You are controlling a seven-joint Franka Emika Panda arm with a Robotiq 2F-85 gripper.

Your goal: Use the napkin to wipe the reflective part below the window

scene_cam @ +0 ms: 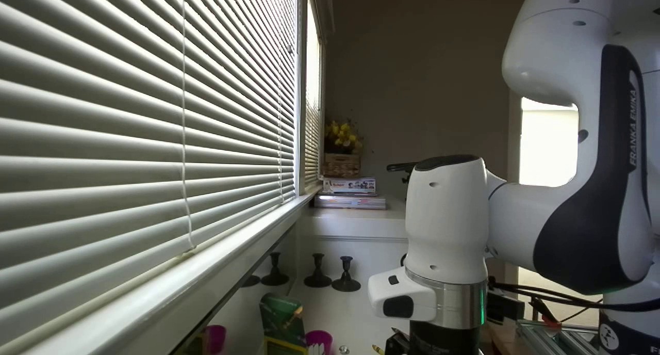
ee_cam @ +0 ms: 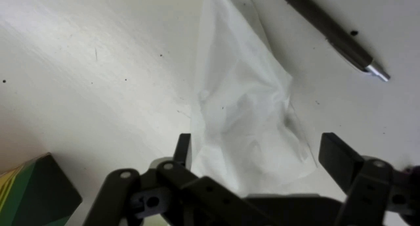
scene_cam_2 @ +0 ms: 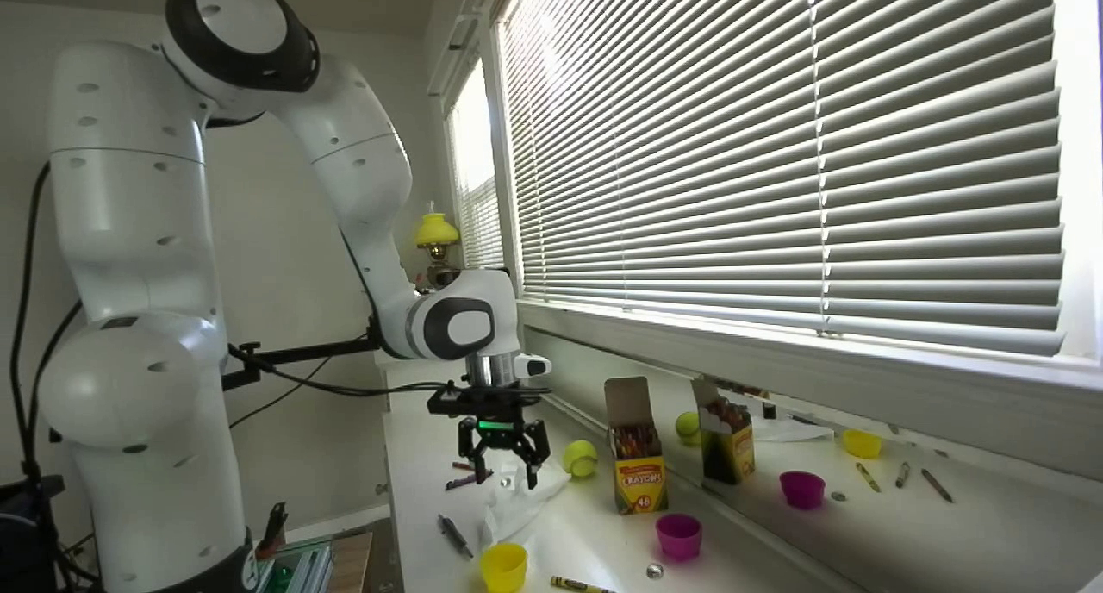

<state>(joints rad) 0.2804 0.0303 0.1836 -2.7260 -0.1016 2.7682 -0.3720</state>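
Gripper (scene_cam_2: 505, 477) released, fingers spread above napkin (ee_cam: 242, 104)
Napkin lies on white counter (ee_cam: 82, 101); wrist view: free room beside left edge, pen (ee_cam: 331, 29) apart from right edge; long axis runs top to bottom, tapering toward top.

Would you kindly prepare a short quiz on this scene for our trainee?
1. True or false: the black two-fingered gripper is open above the thin crumpled white napkin.
2. In the wrist view, the slim dark silver-tipped pen lies: A) on the napkin; B) beside it, apart.
3. Complete: the yellow-and-green cardboard crayon box stands with its lid ____.

Key: 1 true; 2 B; 3 open.
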